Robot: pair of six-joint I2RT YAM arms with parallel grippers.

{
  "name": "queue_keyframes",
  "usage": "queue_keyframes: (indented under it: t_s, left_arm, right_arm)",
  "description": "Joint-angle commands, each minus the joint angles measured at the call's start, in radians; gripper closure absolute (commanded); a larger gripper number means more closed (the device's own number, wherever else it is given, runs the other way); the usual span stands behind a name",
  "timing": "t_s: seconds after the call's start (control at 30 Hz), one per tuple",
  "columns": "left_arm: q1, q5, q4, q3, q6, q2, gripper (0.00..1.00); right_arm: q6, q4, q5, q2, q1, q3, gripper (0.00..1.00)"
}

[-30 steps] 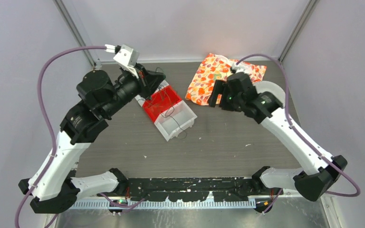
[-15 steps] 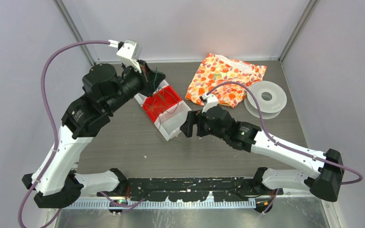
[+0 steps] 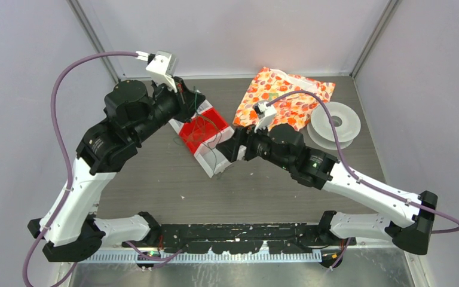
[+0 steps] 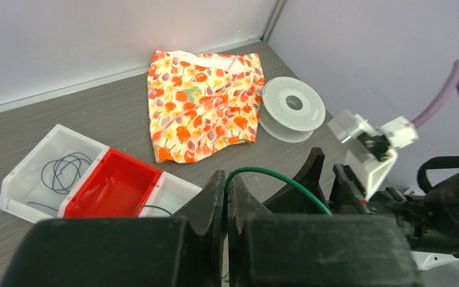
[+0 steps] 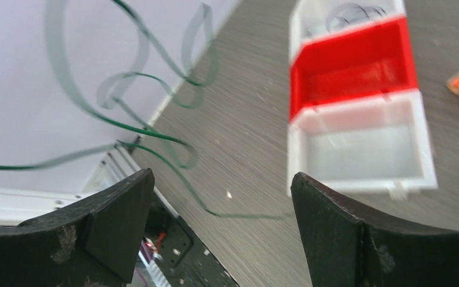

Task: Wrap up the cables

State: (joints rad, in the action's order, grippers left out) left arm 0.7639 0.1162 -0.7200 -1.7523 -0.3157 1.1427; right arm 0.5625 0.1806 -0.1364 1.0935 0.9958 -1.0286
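My left gripper (image 3: 186, 100) is shut on a thin green cable (image 4: 278, 179) and holds it above the back of the three-part bin (image 3: 206, 160). In the left wrist view the jaws (image 4: 227, 182) pinch the cable, which arches off to the right. The cable hangs in loose loops over the red compartment (image 3: 203, 127). My right gripper (image 3: 225, 147) is open and empty at the bin's near white compartment. In the right wrist view (image 5: 222, 179) blurred green loops (image 5: 155, 139) hang ahead of the fingers. A second dark cable (image 4: 64, 170) lies coiled in the far white compartment.
A floral cloth (image 3: 282, 98) lies at the back right, and it also shows in the left wrist view (image 4: 202, 101). A clear plastic spool (image 3: 334, 123) lies flat beside the cloth. The bin sits diagonally left of centre. The arm base rail (image 3: 239, 236) runs along the near edge.
My right arm swung from the cloth and spool at the back right leftward to the bin, gripper open. My left gripper held the green cable nearly still.
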Motion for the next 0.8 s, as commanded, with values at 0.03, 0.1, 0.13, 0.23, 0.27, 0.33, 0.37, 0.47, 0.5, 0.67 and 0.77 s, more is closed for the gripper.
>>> queue_keyframes:
  t_s: [0.03,0.1,0.13,0.23,0.27,0.33,0.37,0.47,0.5,0.67,0.77]
  left_arm:
    - [-0.003,-0.015,0.009,-0.018,-0.014,0.000,1.00]
    - [-0.003,-0.027,0.008,-0.012,-0.019,-0.003,0.99]
    - [-0.003,-0.031,0.008,-0.009,-0.021,-0.005,1.00]
    - [-0.003,-0.035,0.009,-0.002,-0.022,-0.011,1.00]
    - [-0.003,-0.036,0.003,-0.004,-0.021,-0.011,1.00]
    - [-0.003,-0.038,-0.006,-0.007,-0.018,-0.013,1.00]
    - [-0.003,-0.038,-0.008,-0.008,-0.016,-0.014,0.99]
    - [-0.003,-0.040,-0.012,-0.007,-0.012,-0.019,0.99]
    - [-0.003,-0.042,-0.012,-0.007,-0.011,-0.018,1.00]
    - [-0.006,0.009,-0.029,-0.013,0.014,-0.019,1.00]
    - [-0.018,0.058,-0.045,-0.016,0.035,-0.032,1.00]
  right_arm:
    - [-0.068,-0.104,0.008,0.060,0.038,-0.148,0.11]
    - [-0.089,-0.114,-0.024,0.091,0.038,-0.177,0.11]
    - [-0.102,-0.121,-0.042,0.107,0.038,-0.188,0.11]
    - [-0.118,-0.119,-0.109,0.152,0.039,-0.227,0.13]
    - [-0.117,-0.120,-0.136,0.161,0.038,-0.233,0.15]
    - [-0.114,-0.137,-0.164,0.165,0.038,-0.230,0.22]
    - [-0.111,-0.146,-0.174,0.164,0.039,-0.224,0.27]
    - [-0.100,-0.161,-0.185,0.149,0.039,-0.209,0.49]
    - [-0.099,-0.152,-0.184,0.145,0.039,-0.210,0.63]
    - [-0.098,-0.043,-0.362,0.061,0.038,-0.174,1.00]
    - [-0.088,0.022,-0.551,-0.079,0.015,-0.085,1.00]
